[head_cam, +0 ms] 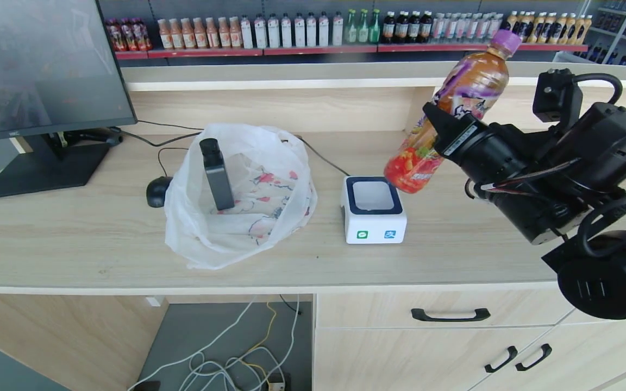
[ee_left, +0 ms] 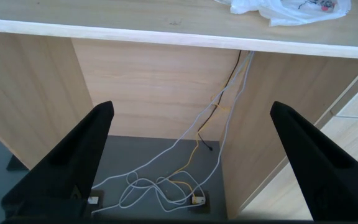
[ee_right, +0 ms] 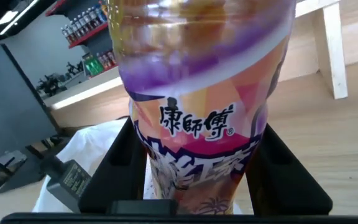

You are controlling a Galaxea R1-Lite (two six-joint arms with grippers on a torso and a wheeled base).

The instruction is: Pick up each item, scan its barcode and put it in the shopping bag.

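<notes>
My right gripper (head_cam: 446, 130) is shut on a juice bottle (head_cam: 449, 117) with a purple cap and orange-purple label, held tilted in the air. Its red bottom end hangs just right of and above the white barcode scanner (head_cam: 373, 209) on the counter. In the right wrist view the bottle (ee_right: 207, 106) sits between both black fingers (ee_right: 114, 165). A white plastic shopping bag (head_cam: 239, 195) lies open left of the scanner, with a dark grey boxy item (head_cam: 217, 174) standing inside it. My left gripper (ee_left: 191, 165) hangs open just in front of the counter's edge, over the floor cables.
A monitor (head_cam: 41, 65) on its stand fills the counter's back left, with a black mouse (head_cam: 157, 191) beside the bag. A raised wooden ledge (head_cam: 291, 81) runs behind the counter. Drawers with black handles (head_cam: 450, 315) sit below at right; loose cables (ee_left: 166, 186) lie on the floor.
</notes>
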